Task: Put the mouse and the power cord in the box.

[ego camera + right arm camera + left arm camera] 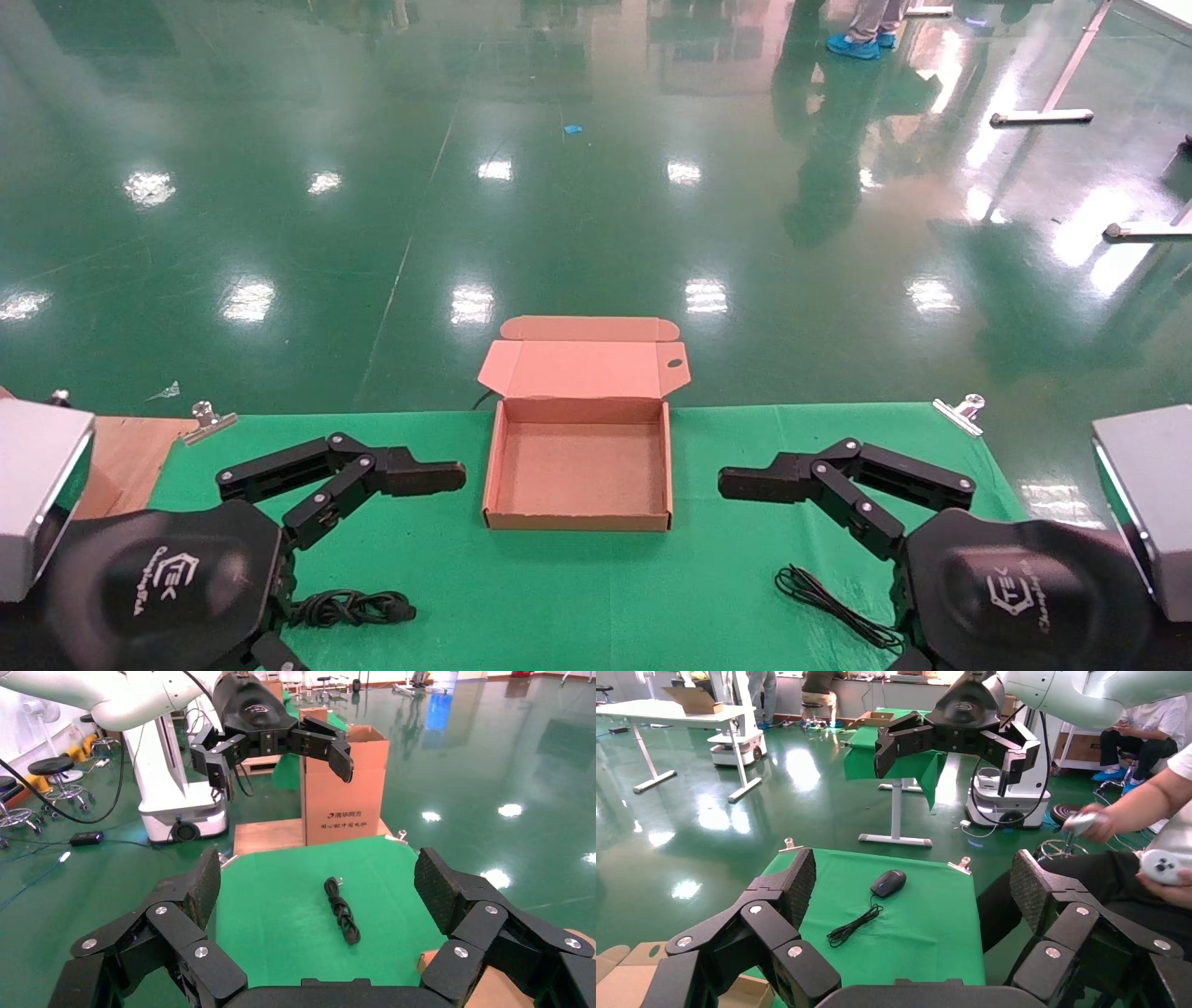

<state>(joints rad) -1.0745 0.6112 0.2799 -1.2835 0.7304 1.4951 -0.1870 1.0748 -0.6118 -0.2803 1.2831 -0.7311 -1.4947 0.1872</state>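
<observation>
Our two black linkage-fingered end effectors, left (pixel 445 476) and right (pixel 740 483), silver screws, ribbed pads, white-logoed domed housings, white arms

The box (pixel 577 466) lies open from above, its raised lid flap (pixel 583 365) barring only the far side. Bare green cloth (pixel 596 596) flanks it. Left gripper (pixel 391 475) and right gripper (pixel 792 480) hover beside its walls, jaws spread.
</observation>
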